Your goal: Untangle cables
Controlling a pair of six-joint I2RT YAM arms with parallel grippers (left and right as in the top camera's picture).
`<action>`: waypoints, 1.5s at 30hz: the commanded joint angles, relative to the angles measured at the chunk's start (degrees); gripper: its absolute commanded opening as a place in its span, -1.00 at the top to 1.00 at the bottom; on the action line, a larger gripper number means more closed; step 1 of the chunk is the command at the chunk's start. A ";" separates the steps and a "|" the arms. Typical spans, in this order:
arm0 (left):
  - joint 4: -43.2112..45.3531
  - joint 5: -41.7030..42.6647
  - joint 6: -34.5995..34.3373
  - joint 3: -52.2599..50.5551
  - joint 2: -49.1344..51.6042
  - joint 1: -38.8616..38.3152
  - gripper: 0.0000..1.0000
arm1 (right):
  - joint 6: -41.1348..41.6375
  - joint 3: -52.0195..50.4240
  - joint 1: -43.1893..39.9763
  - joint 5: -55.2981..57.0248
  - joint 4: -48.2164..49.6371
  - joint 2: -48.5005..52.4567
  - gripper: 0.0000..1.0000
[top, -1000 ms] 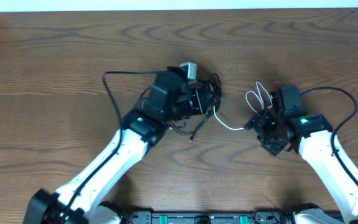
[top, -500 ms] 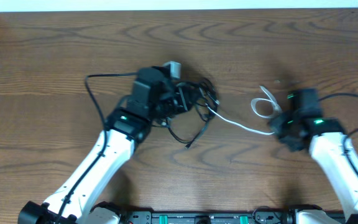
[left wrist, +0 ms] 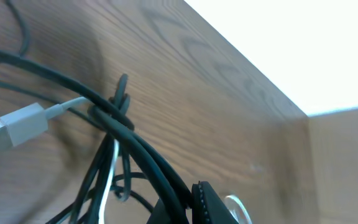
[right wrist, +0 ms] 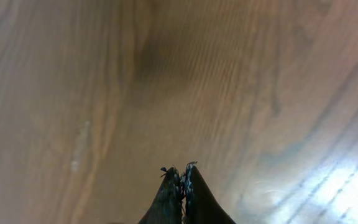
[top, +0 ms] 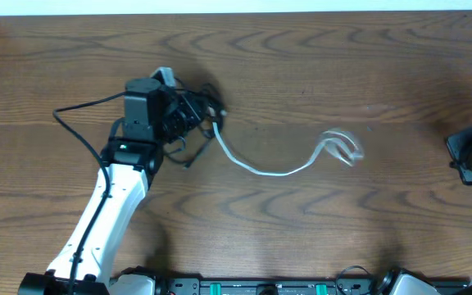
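Dark wooden table under even, bright light

1 table (top: 318,238) of dark brown wood with wavy grain fills the overhead view, and its surface looks matte. Along its far edge runs a narrow white strip (top: 220,6), very bright. In the left wrist view this white area is overexposed beyond the table edge, and a lighter brown panel (left wrist: 347,162) meets the table at the right; what it is I cannot tell. In the right wrist view the wood is blurred, with a pale glare (right wrist: 331,186) at the lower right.

white arm links (top: 109,209), green-lit black joints (top: 129,152), dark tapered right gripper (right wrist: 179,169).
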 commanded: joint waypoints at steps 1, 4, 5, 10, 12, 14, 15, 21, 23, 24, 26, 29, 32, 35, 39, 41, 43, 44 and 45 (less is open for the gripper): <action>0.22 -3.41 -7.02 0.09 -0.74 0.74 0.85 | -9.86 0.68 0.61 -11.93 -0.92 -0.61 0.85; 0.17 -2.16 -12.96 0.09 -0.74 -0.11 0.85 | -13.49 0.66 2.89 -27.02 -4.35 -0.59 -0.20; 0.15 -2.12 -15.34 0.09 -0.74 -0.59 0.85 | -13.53 0.52 4.35 -31.95 -6.05 -0.59 -0.28; 1.62 -2.64 -27.87 0.09 -0.74 -4.61 0.85 | -8.48 -1.38 15.96 -40.68 -8.31 -0.59 -0.72; 2.95 -3.69 -28.59 0.09 -0.74 -6.43 0.85 | -3.45 -2.60 20.92 -39.08 -6.80 -0.59 -0.78; 3.87 -4.70 -28.59 0.09 -0.74 -7.98 0.85 | 1.42 -4.20 25.97 -38.51 -3.67 -0.55 -0.82; 3.91 -5.07 -28.65 0.09 -0.74 -8.63 0.85 | 3.54 -5.05 28.41 -38.51 -1.33 -0.55 -0.84; 3.87 -5.86 -29.00 0.09 -0.74 -11.52 0.85 | 12.52 -7.98 40.46 -33.68 11.89 0.02 -0.86; 3.87 -5.81 -29.00 0.09 -0.74 -12.15 0.85 | 13.00 -7.98 44.06 -32.83 15.37 0.33 -0.84; 3.89 -5.81 -29.03 0.09 -0.74 -12.35 0.85 | 13.62 -7.98 45.09 -32.24 16.04 0.52 -0.82; 3.89 -5.77 -29.07 0.09 -0.74 -12.92 0.85 | 16.74 -7.98 47.69 -29.66 16.28 1.42 -0.67; 3.89 -5.40 -29.66 0.09 -0.74 -13.66 0.85 | 16.76 -8.00 50.84 -28.92 17.05 4.57 -0.34; 3.87 -5.38 -29.64 0.09 -0.74 -13.64 0.85 | 16.50 -7.98 52.41 -29.09 17.33 7.26 -0.10; 3.87 -5.35 -29.64 0.09 -0.74 -13.64 0.85 | 16.48 -7.98 52.61 -30.42 17.81 9.16 0.11; 3.89 -4.28 -29.64 0.09 -0.74 -13.64 0.85 | 16.48 -8.00 52.61 -31.65 19.26 10.21 0.30; 3.87 -4.09 -29.64 0.09 -0.74 -13.64 0.85 | 16.48 -8.00 52.59 -31.67 19.37 10.21 0.44; 3.85 -4.09 -29.62 0.09 -0.74 -13.64 0.85 | 16.48 -8.00 52.59 -31.69 19.45 10.21 0.58; 3.87 -4.09 -29.62 0.09 -0.74 -13.64 0.85 | 16.48 -8.00 52.59 -31.69 19.45 10.21 0.63; 3.87 -4.07 -29.64 0.09 -0.74 -13.64 0.85 | 16.44 -8.00 52.59 -31.65 19.41 10.21 0.69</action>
